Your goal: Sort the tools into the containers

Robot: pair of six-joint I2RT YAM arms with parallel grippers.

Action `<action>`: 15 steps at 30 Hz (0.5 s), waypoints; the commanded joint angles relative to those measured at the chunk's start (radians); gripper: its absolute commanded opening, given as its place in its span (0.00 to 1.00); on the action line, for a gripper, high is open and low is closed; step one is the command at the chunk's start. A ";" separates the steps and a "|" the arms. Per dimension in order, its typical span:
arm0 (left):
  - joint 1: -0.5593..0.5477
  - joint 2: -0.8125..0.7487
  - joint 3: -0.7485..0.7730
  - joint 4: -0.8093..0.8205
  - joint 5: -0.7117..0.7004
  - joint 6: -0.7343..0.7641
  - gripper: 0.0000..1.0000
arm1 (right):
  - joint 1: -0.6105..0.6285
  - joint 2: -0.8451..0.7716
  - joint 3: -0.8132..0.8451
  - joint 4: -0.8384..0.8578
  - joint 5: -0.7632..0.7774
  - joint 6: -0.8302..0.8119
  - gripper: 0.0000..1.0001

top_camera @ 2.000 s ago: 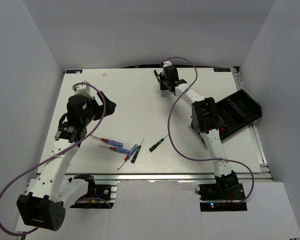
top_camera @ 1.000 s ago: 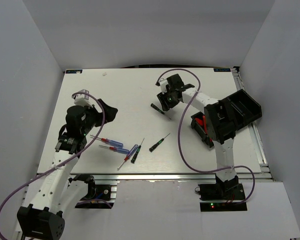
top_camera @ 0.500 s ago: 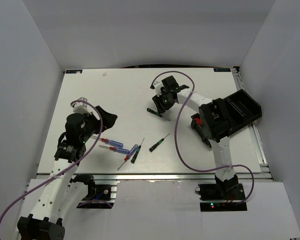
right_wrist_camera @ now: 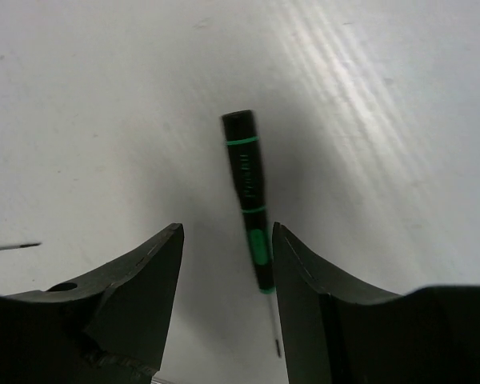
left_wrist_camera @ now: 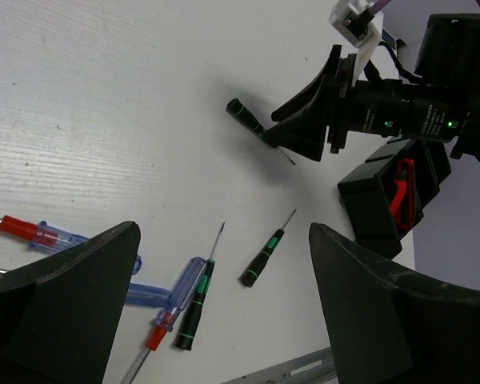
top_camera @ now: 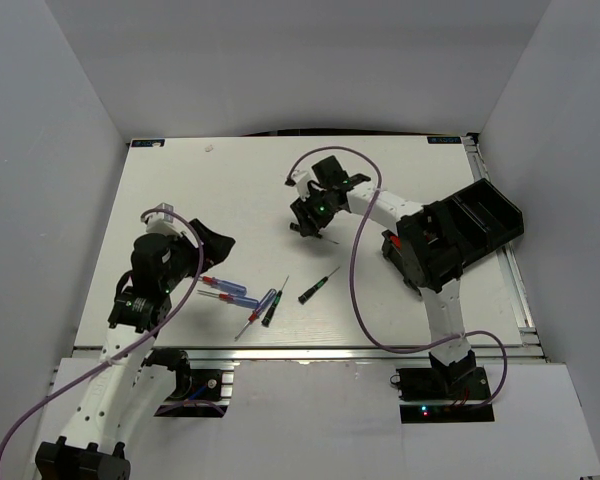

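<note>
My right gripper (top_camera: 310, 214) stands open low over the middle of the table. A black-green screwdriver (right_wrist_camera: 248, 184) lies on the table between its fingers, close to the right finger (right_wrist_camera: 304, 272). It also shows in the left wrist view, the screwdriver (left_wrist_camera: 246, 116) beside the right gripper (left_wrist_camera: 304, 132). My left gripper (top_camera: 216, 244) is wide open and empty above the near-left group of tools: three blue-red screwdrivers (top_camera: 228, 289) and two black-green ones (top_camera: 317, 287). A black container (top_camera: 398, 258) holding a red knife (left_wrist_camera: 398, 192) is partly hidden by the right arm.
The black container (top_camera: 483, 216) sits tilted at the table's right edge. A purple cable (top_camera: 355, 270) loops from the right arm over the table. Grey walls close in the back and both sides. A metal rail (top_camera: 330, 349) marks the near edge.
The right gripper has come forward and to the left from the back of the table, down around the black-green screwdriver. The left arm has drawn back slightly toward the near edge.
</note>
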 commanded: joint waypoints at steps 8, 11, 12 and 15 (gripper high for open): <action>0.007 -0.097 -0.019 -0.094 -0.010 -0.043 0.98 | 0.063 0.013 0.024 0.007 0.061 -0.087 0.56; 0.007 -0.115 -0.021 -0.111 -0.017 -0.049 0.98 | 0.065 0.004 0.025 0.004 0.064 -0.115 0.55; 0.007 -0.118 -0.022 -0.112 -0.018 -0.052 0.98 | 0.063 -0.001 0.019 0.004 0.064 -0.129 0.55; 0.007 -0.130 -0.028 -0.115 -0.020 -0.059 0.98 | 0.065 -0.019 0.011 0.010 0.062 -0.158 0.55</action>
